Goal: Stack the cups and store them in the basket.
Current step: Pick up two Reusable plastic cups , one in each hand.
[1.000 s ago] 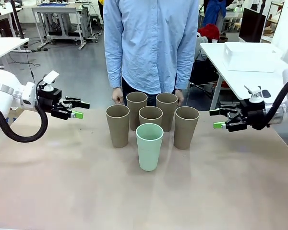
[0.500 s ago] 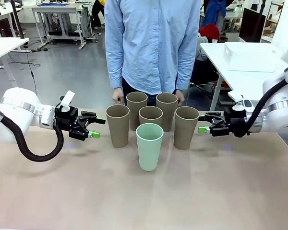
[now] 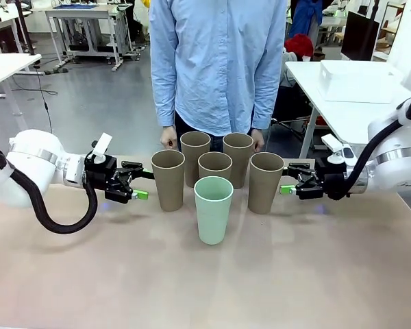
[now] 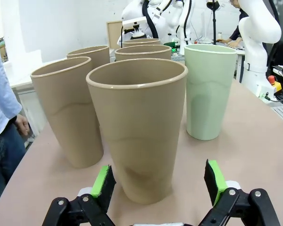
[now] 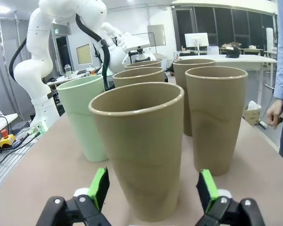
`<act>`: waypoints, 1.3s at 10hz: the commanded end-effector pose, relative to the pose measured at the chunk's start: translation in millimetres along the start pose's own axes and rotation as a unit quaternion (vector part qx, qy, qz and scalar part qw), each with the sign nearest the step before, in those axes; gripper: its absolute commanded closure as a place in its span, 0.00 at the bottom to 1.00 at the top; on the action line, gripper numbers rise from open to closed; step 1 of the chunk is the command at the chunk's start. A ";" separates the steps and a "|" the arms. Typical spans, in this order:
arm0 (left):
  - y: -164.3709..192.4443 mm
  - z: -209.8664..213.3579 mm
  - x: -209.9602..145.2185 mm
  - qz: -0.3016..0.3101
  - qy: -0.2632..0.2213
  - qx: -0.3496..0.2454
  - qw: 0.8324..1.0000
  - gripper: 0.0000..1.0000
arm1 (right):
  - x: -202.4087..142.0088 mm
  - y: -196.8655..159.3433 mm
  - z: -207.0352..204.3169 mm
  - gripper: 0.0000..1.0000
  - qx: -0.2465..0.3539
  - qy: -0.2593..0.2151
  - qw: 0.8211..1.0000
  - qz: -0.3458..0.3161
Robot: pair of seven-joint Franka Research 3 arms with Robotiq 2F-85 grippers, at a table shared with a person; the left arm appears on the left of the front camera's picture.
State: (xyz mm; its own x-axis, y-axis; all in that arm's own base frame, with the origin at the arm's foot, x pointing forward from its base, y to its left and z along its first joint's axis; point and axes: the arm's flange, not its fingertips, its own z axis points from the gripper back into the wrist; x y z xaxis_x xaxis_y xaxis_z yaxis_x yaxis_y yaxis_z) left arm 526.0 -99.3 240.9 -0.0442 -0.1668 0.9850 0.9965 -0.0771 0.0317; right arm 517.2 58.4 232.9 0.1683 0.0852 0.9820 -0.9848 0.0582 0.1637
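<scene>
Left end effector (image 3: 145, 184), spread apart, sits just short of the leftmost tan cup (image 3: 168, 179).
I see the right end effector (image 3: 285, 178), likewise apart, just beside the rightmost tan cup (image 3: 266, 181).

The front camera looks from 6 o'clock across the table (image 3: 205, 288) toward the person (image 3: 216, 62) at 12, at middle distance. The wrist cameras sit low and close — left at 9 facing 3, right at 3 facing 9 — and all three share the cups (image 3: 214, 164).

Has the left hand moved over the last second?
Yes. The left hand has travelled right and lower, closing on the leftmost tan cup, which stayed put.
</scene>
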 end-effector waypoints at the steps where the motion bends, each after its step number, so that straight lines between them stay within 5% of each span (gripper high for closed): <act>1: 4.6 -8.4 -0.7 -0.020 -0.014 0.014 1.000 0.00 | -2.7 -2.7 -2.5 0.00 0.016 -0.006 1.000 0.025; 9: 20.5 -23.4 -8.7 -0.003 -0.086 0.001 0.996 0.00 | -10.4 -3.2 -28.3 0.00 0.028 -0.021 0.998 0.043; 13: 21.4 -45.9 -7.4 -0.003 -0.077 -0.009 0.997 0.00 | -11.0 -5.1 -47.3 0.00 0.039 -0.022 0.998 0.036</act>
State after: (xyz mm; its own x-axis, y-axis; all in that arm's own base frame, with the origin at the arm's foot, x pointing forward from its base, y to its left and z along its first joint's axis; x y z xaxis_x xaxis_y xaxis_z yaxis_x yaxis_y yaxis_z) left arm 542.0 -137.0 226.3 -0.0178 -0.0215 0.9996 0.9939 -0.1094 0.0154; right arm 516.4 96.3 218.3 0.1214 0.0545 0.9911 -0.9917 -0.0363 0.1235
